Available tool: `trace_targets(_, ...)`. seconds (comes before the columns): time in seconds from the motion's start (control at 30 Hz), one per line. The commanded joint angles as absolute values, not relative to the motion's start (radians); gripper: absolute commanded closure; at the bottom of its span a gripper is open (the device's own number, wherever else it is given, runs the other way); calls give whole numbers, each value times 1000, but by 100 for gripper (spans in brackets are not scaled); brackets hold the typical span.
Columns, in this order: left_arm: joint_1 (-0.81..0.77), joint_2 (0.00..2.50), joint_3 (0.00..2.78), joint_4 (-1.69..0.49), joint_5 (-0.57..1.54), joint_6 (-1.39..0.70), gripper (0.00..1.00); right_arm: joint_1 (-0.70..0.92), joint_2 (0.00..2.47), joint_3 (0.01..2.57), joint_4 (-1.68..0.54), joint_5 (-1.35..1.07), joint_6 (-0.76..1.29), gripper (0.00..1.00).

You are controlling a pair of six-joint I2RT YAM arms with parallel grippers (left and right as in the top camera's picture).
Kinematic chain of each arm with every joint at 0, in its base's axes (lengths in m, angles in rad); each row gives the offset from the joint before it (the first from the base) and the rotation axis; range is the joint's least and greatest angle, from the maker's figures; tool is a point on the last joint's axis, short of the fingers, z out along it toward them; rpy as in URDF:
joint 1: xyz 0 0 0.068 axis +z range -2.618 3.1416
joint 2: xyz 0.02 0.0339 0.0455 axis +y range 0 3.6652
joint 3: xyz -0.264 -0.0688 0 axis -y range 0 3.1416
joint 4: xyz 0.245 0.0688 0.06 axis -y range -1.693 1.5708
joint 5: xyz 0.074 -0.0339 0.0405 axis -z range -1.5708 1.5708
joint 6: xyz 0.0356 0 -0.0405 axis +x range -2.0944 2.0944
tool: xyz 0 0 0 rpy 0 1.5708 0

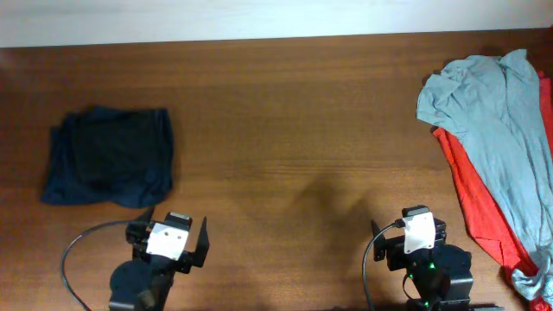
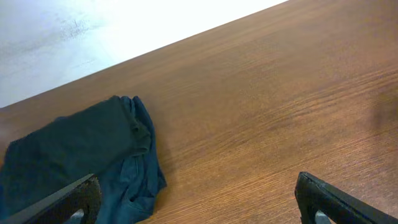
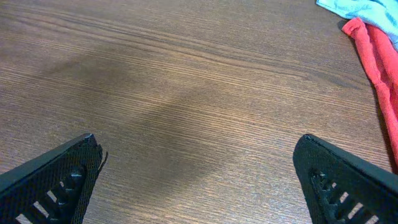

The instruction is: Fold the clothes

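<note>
The clothes named by the task are in view on the table. My left gripper (image 1: 173,231) sits at the front left of the wooden table (image 1: 294,112), open, with bare wood between its fingers in the left wrist view (image 2: 196,202). A dark navy-blue garment lies just ahead and to its left. My right gripper (image 1: 412,226) is at the front right, also open and holding nothing, its jaws wide apart over bare wood in the right wrist view (image 3: 199,180).
The dark navy-blue garment (image 1: 108,155) (image 2: 81,155) lies bunched, roughly folded, at the left. A light grey shirt (image 1: 492,95) (image 3: 367,7) lies over a red shirt (image 1: 484,199) (image 3: 373,56) at the right edge. A pale strip (image 1: 259,17) runs along the table's far edge.
</note>
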State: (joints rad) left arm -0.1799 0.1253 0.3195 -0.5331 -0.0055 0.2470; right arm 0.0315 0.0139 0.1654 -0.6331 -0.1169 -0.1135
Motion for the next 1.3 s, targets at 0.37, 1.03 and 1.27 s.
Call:
trace_targets(0.37,-174,5,181,-525,12,259,1,26,3,159,-627,-122,-119,1)
trace_targets(1.03,-174,10,144,-524,12,260,1,26,3,159,-628,-122,-119,1)
trace_targets(1.27,-174,10,144,-524,12,260,1,26,3,159,-627,-122,-119,1)
